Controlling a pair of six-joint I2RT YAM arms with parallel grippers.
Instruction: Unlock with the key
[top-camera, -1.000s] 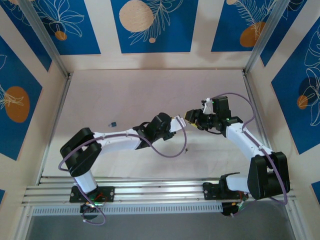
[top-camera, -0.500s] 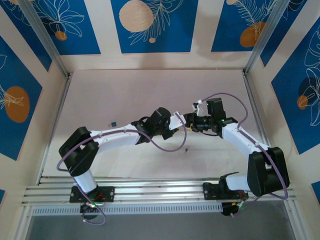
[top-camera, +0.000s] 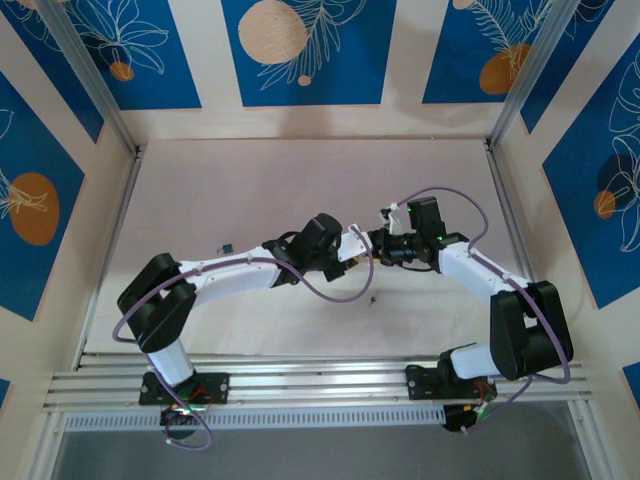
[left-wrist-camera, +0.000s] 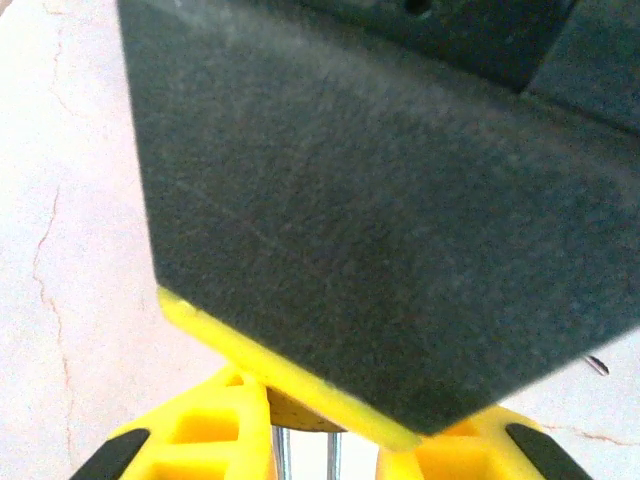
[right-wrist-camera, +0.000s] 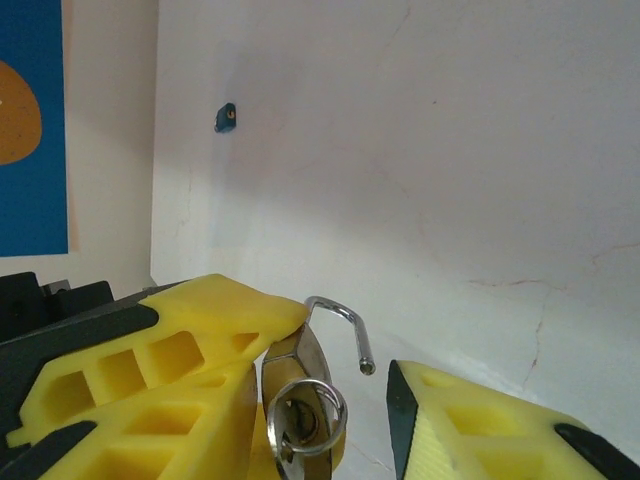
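Note:
A small brass padlock (right-wrist-camera: 300, 365) hangs above the middle of the table, where the two grippers meet. My left gripper (top-camera: 358, 245) is shut on its body. In the left wrist view the lock's brass (left-wrist-camera: 300, 412) shows between the yellow fingers (left-wrist-camera: 200, 430). The silver shackle (right-wrist-camera: 340, 315) is swung out with its free end bare. The key sits in the keyhole; I see its ring (right-wrist-camera: 305, 405). My right gripper (right-wrist-camera: 322, 385) is open around the key end, and its right finger (right-wrist-camera: 450, 420) stands apart from the lock.
A small blue object (top-camera: 228, 246) lies on the table just behind the left arm and shows as (right-wrist-camera: 226, 117) in the right wrist view. A tiny dark bit (top-camera: 372, 298) lies nearer the front. The right gripper's dark body (left-wrist-camera: 380, 200) blocks most of the left wrist view.
My right gripper has moved left, up to the left gripper and the lock, and its jaws have narrowed. The left arm has shifted slightly, still holding the padlock.

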